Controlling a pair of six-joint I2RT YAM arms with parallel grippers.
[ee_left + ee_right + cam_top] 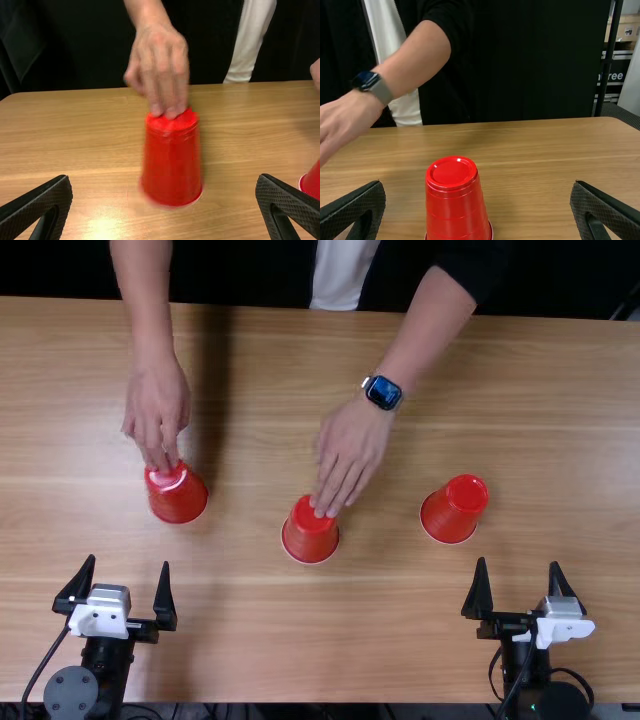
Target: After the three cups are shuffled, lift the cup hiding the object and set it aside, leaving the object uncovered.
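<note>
- Three red cups stand upside down in a row across the middle of the table [560, 370], so each one could hide a small thing under it.
- The left cup [177, 493] has a person's hand [157, 410] on its top. The fingers press down, I think to slide it.
- The middle cup [310, 530] sits a bit closer to the table's near edge. The person's other hand [348, 450], the one with a watch [384, 392], has its fingertips on this cup.
- The right cup [453, 508] stands alone, and nobody touches it.
- I cannot tell which cup hides the thing.
- The left gripper [124, 568] sits by the near edge, in front of the left cup. Its jaws are wide apart and hold nothing.
- The right gripper [516, 567] sits by the near edge, close to the right cup. Its jaws are wide apart too.
- I think both sit back so the hands have room to mix the cups. Picking a cup is not yet due.
</note>
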